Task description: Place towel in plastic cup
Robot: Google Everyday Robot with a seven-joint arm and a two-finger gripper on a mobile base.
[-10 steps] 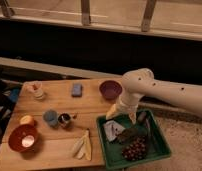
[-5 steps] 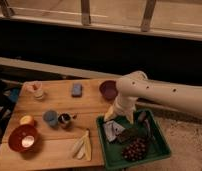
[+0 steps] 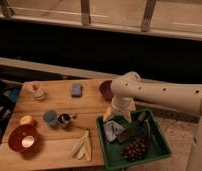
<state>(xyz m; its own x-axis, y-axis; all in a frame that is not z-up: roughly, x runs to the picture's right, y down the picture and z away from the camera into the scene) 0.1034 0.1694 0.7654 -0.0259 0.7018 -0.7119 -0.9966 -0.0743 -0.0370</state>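
A blue-grey plastic cup (image 3: 50, 117) stands upright on the wooden table (image 3: 59, 102), left of centre. A pale folded cloth that may be the towel (image 3: 112, 131) lies in the left end of the green tray (image 3: 105, 152). My white arm reaches in from the right, bends at an elbow (image 3: 126, 85) and points down. My gripper (image 3: 115, 120) hangs at the tray's left edge, just over the pale cloth and well to the right of the cup. Its tip is hard to make out against the cloth.
A dark small cup (image 3: 65, 120) stands right beside the plastic cup. A blue sponge (image 3: 76, 90), a purple bowl (image 3: 106, 89), a red bowl (image 3: 23, 138), a yellow fruit (image 3: 27, 120) and a banana (image 3: 81, 146) are on the table. Grapes (image 3: 135, 149) lie in the tray.
My arm has swung left, so the elbow now partly covers the purple bowl. The gripper has come down lower over the tray's left end.
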